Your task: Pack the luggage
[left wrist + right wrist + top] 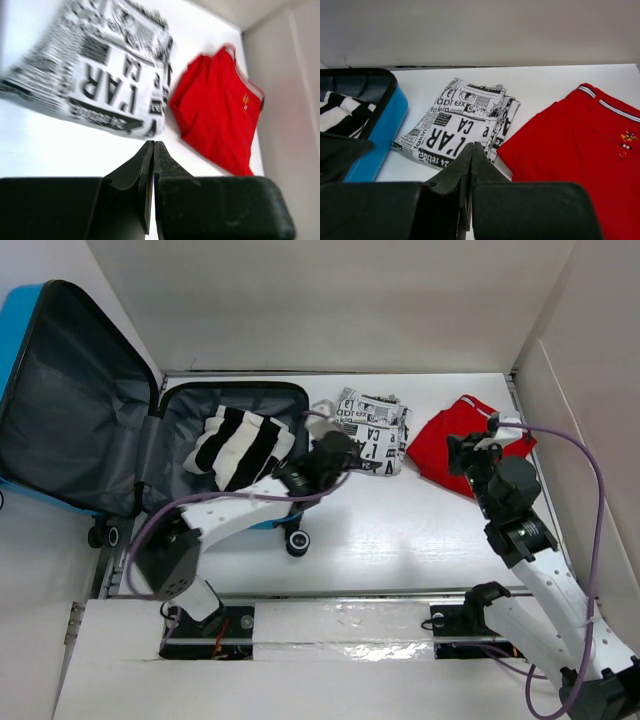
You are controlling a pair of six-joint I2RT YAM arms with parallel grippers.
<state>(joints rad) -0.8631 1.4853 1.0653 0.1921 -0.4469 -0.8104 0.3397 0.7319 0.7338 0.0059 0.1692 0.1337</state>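
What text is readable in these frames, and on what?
"'AR": big black letters on the newspaper-print garment.
"CA": same garment, just above.
Its finer print: mostly too small or blurred to read.
Red garment: small embroidered emblem, no legible letters.
Luggage: no text showing.

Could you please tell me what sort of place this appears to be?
Probably a robotics lab test cell: a white table walled by plain panels, two robot arms bolted at its edge, an open suitcase staged with folded clothes.
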